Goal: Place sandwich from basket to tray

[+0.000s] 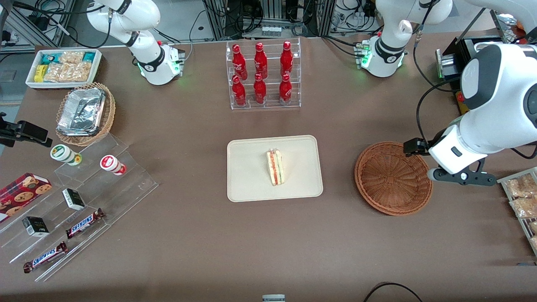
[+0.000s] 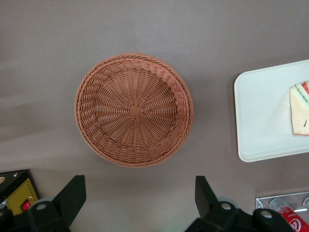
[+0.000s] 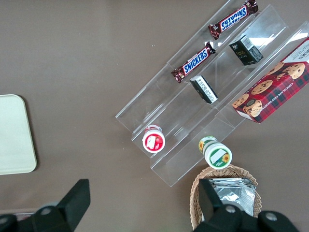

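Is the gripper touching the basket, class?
Apart. The left wrist view shows the open gripper above the table, with bare brown table between its fingertips and the empty basket.

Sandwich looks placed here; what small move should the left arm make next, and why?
Probably just lift clear and retreat. The sandwich already lies on the tray, the basket holds nothing, and the gripper hangs open and empty above the basket, so no further grasp seems needed.

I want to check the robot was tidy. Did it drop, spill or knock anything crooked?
Nothing stands out. The sandwich lies on the tray, the basket sits upright and empty, and the gripper hangs open above the basket, holding nothing.
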Robot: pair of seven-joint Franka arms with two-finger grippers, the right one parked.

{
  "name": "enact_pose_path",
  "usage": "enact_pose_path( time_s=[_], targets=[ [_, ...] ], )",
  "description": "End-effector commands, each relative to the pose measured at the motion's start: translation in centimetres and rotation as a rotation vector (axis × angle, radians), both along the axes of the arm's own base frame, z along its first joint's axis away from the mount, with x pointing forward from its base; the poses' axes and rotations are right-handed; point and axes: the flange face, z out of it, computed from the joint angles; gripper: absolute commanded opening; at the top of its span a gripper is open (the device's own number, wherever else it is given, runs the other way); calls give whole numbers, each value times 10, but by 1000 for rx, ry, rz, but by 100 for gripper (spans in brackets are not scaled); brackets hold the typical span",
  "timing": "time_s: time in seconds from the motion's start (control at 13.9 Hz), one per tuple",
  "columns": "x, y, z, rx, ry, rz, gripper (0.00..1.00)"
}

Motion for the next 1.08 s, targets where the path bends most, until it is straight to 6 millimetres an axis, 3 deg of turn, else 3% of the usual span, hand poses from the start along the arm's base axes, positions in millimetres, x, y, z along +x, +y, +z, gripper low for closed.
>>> enact_pose_path(
  time_s=[0.0,0.43,0.79,1.01],
  targets=[
    [-17,20,19,-8,-1,-2,100],
    [-66,66,52,-4,-7,-82,100],
    [-84,82,76,4,1,-59,100],
    [-87,91,76,6,8,-44,100]
  ],
)
